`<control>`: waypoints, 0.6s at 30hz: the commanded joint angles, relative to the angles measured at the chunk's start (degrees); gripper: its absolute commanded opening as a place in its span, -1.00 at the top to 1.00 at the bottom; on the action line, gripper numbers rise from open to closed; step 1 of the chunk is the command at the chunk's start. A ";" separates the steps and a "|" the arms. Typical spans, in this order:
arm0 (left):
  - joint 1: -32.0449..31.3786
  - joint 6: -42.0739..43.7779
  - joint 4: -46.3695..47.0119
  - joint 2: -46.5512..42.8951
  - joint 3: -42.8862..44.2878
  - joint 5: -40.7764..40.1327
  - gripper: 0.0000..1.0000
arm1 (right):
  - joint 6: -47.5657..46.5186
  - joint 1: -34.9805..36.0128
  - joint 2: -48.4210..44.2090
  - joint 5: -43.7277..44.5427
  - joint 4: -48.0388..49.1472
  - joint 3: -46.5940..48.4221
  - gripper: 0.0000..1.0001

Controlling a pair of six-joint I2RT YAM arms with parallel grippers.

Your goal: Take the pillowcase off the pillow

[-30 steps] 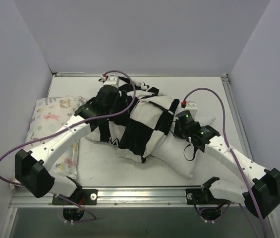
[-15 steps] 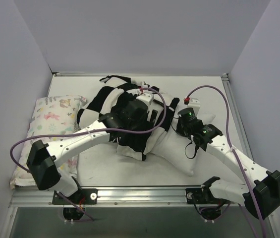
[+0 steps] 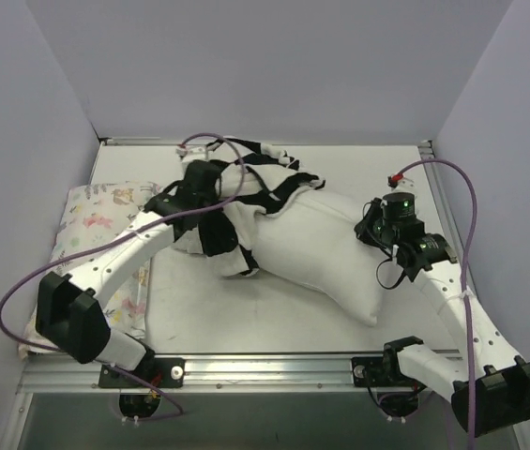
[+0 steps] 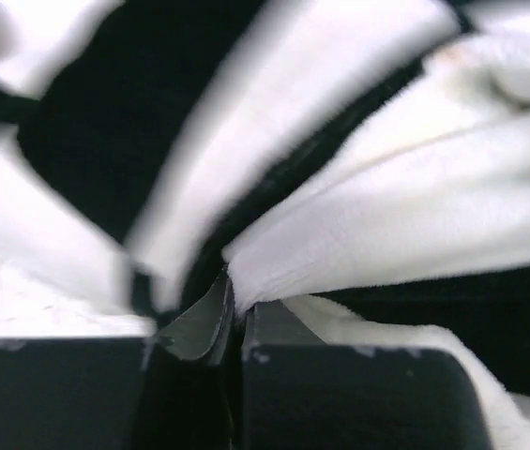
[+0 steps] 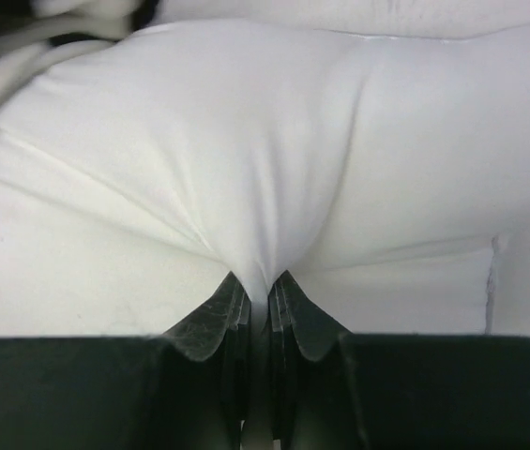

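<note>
A small floral-print pillow [image 3: 96,225] lies along the table's left edge, partly under the left arm. Just right of it, the left gripper [image 4: 234,309] is clamped on a fold of the pillowcase [image 3: 279,183], black and white cloth fanning out from between its closed fingers in the wrist view. The checkerboard cover is bunched toward the far-left part of the table, gathered over the pillow's left end. Most of the white pillow [image 3: 321,253] lies bare, running diagonally toward the near-right corner. At its right end the right gripper [image 5: 257,295] pinches a ridge of the pillow's plain white shell, with creases radiating from the nip.

Both things look soft and light. The cover is limp, plush-looking fabric that will crumple and drag rather than slide as a sheet, so a hold on a gathered fold near its open hem seems best. The pillow is plump and yielding, and its thin shell could slip from a small pinch, so a deeper bite at a corner or seam would probably anchor it better while the cover is pulled away leftward.

The table [image 3: 199,319] is flat and white with a metal rail [image 3: 274,361] along its near edge. Plain pale walls enclose it on the left, far and right sides.
</note>
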 commanded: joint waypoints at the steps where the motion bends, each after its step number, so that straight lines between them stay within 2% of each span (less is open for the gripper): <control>1: 13.22 -4.71 -3.12 -8.00 -5.47 -7.38 1.00 | -3.69 -8.45 -1.68 2.85 -7.34 2.85 1.00; 3: 15.89 -5.60 -1.45 -10.38 -9.07 -4.75 1.00 | -3.51 -11.97 -1.15 1.35 -7.25 3.55 1.00; 4: 17.73 -5.43 1.17 -10.56 -10.22 -0.65 1.00 | -3.34 -12.76 -0.54 0.04 -7.34 4.42 1.00; 6: 17.75 -5.43 1.72 -8.81 -10.84 2.63 1.00 | -3.25 -14.09 0.43 -1.55 -7.25 5.39 1.00; 7: 17.40 -5.51 3.03 -7.93 -11.02 6.82 1.00 | -3.07 -14.09 1.39 -2.25 -7.16 6.36 1.00; 10: 15.91 -5.43 6.80 -5.03 -12.95 10.55 1.00 | -3.77 -12.69 3.15 -5.51 -6.99 8.03 1.00; 11: 14.60 -5.25 7.69 -3.37 -13.21 12.73 1.00 | -4.65 -12.16 3.42 -4.73 -7.16 9.08 0.85; 12: 13.97 -5.16 8.05 -2.40 -13.30 13.19 1.00 | -5.09 -11.11 3.42 -3.76 -7.33 9.61 0.41; 13: 13.18 -5.08 7.96 -1.52 -13.04 13.11 1.00 | -5.44 -9.10 2.64 -2.97 -7.60 10.05 0.13; 14: 12.48 -5.16 8.14 -0.20 -12.95 12.93 1.00 | -5.79 -7.78 2.19 1.82 -7.86 11.01 -0.16; 15: 11.43 -5.25 8.40 0.25 -13.13 13.10 1.00 | -6.58 -6.63 1.23 3.52 -8.12 11.55 -0.56; 18: 9.58 -5.43 9.54 1.22 -13.57 13.37 1.00 | -8.69 -0.84 0.26 8.36 -9.71 14.26 -0.81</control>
